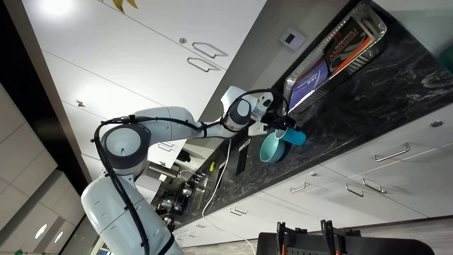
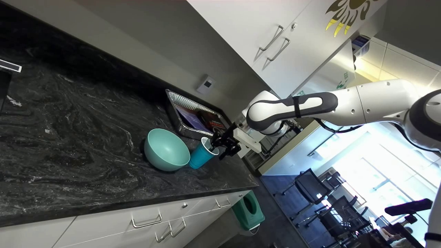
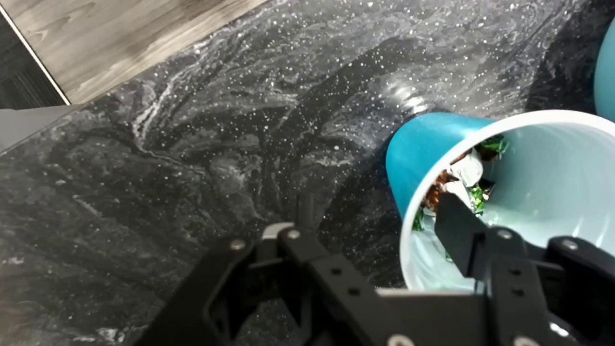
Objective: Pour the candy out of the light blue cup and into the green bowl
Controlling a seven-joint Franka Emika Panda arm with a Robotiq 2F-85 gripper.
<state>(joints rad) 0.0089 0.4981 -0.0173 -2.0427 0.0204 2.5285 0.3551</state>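
The light blue cup stands upright on the dark countertop in both exterior views. In the wrist view its blue side and white inside show, with wrapped candy at the bottom. The green bowl sits right beside the cup, and in an exterior view it looks empty. Only its edge shows in the wrist view. My gripper is open at the cup's rim. One finger is over or inside the mouth, the other outside the near wall. I cannot tell whether either finger touches the cup.
A foil tray with books lies by the wall behind the cup, and also shows in an exterior view. Upper cabinets hang above the counter. A white cord crosses the counter's edge. The counter's front edge is near the bowl.
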